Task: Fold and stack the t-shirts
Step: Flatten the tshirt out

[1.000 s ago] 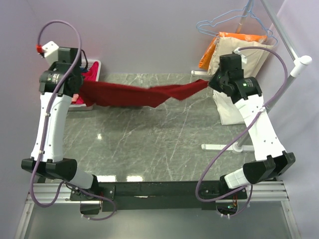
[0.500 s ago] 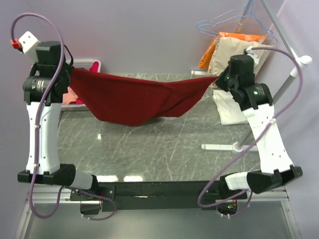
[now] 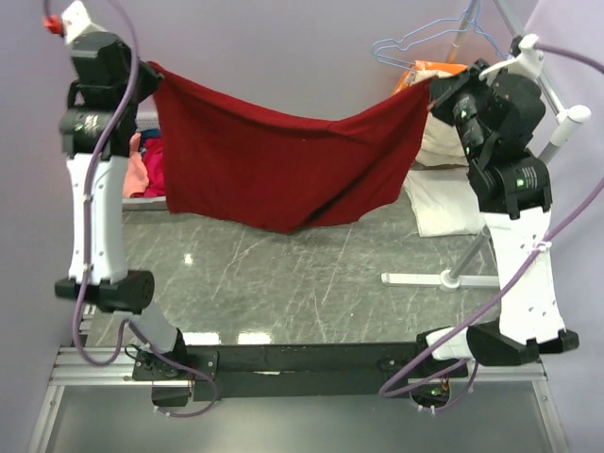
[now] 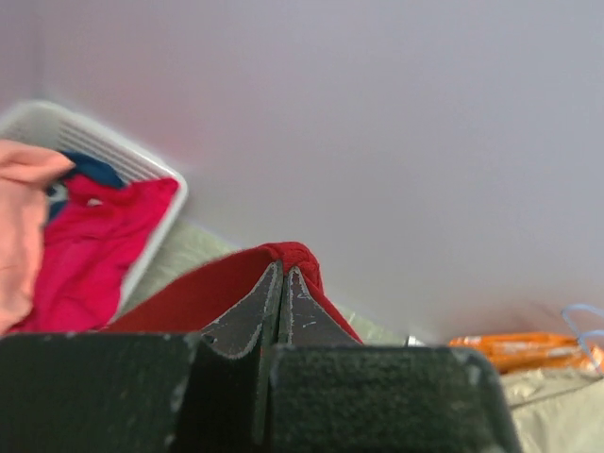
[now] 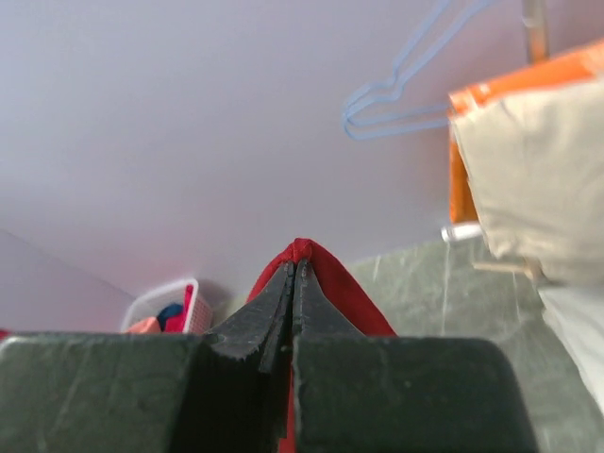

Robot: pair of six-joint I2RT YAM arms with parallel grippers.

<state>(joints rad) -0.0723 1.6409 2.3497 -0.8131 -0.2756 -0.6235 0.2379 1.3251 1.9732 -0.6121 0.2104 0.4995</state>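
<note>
Out over the grey marbled bench [image 3: 311, 283] the dark red t-shirt [image 3: 274, 170] hangs spread wide like a curtain, its hem sagging lowest near the middle, though I can't tell whether it touches the marble. Up high, the left end effector [image 4: 283, 283] is pinching one top corner above the far-left corner of the bench, and the right end effector [image 5: 295, 269] is pinching the other above the far-right corner. Behind, at the far-left corner, a white basket [image 4: 151, 170] holds a magenta shirt [image 4: 94, 245], a salmon-pink shirt [image 4: 19, 236] and a blue shirt [image 4: 90, 170], and past the far-right corner a beige garment [image 5: 528, 189] and an orange garment [image 5: 528, 80] hang beside a blue wire hanger [image 5: 406, 80].
</note>
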